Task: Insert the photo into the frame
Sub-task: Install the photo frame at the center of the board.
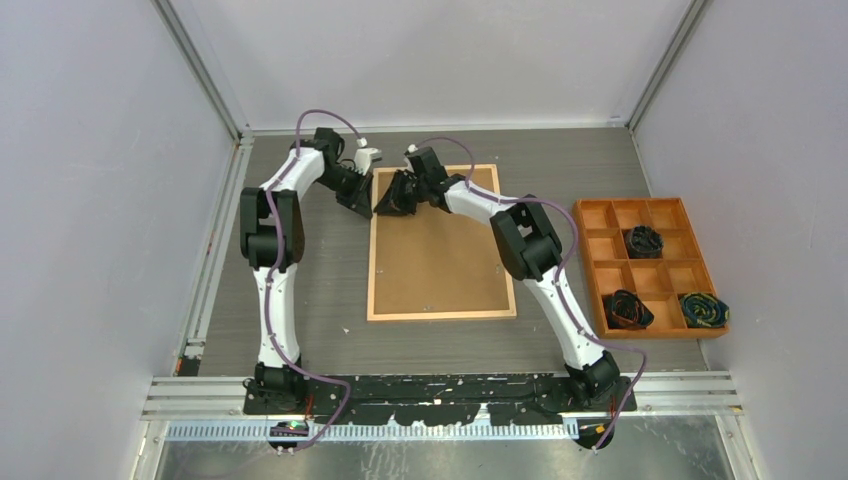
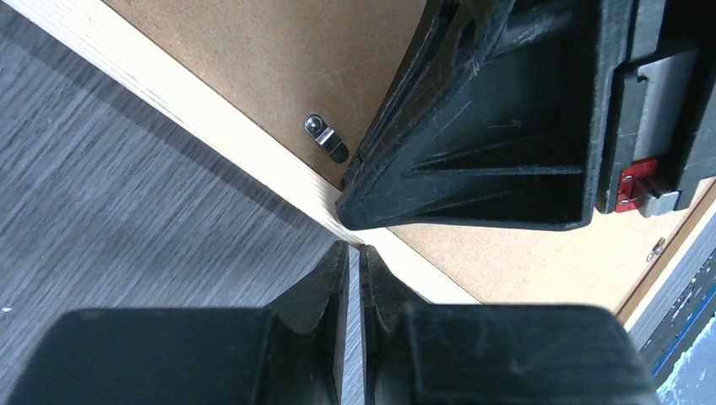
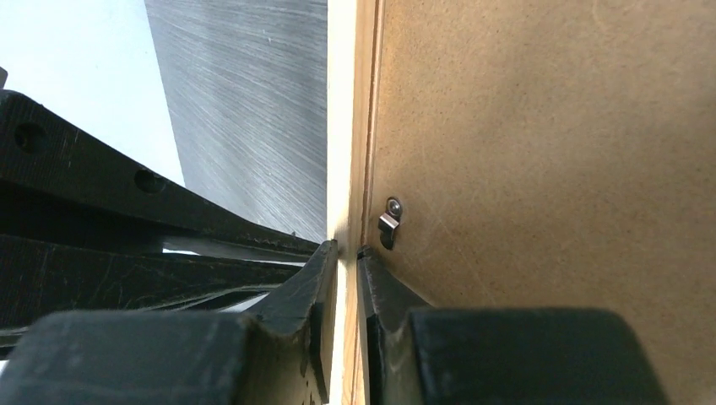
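frame (image 1: 441, 314) flat on the table (image 1: 310, 310), photo (image 1: 440, 250) in it brown back up, left gripper (image 2: 355, 251) pinched closed and empty at the frame's far-left outer edge, right gripper (image 3: 346, 251) tips a sliver apart straddling that rail, can't tell if it's gripping

**Arm hardware, as I see it**

Two matched units. Left arm (image 1: 275, 310) and right arm (image 1: 565, 305) have white link shells and black joint housings, with a purple cable (image 1: 328, 111) looped along each. Both share a black base plate (image 1: 440, 400). Jaws are black moulded plastic, scuffed. There's a small red tab (image 2: 633, 181) on one wrist body.
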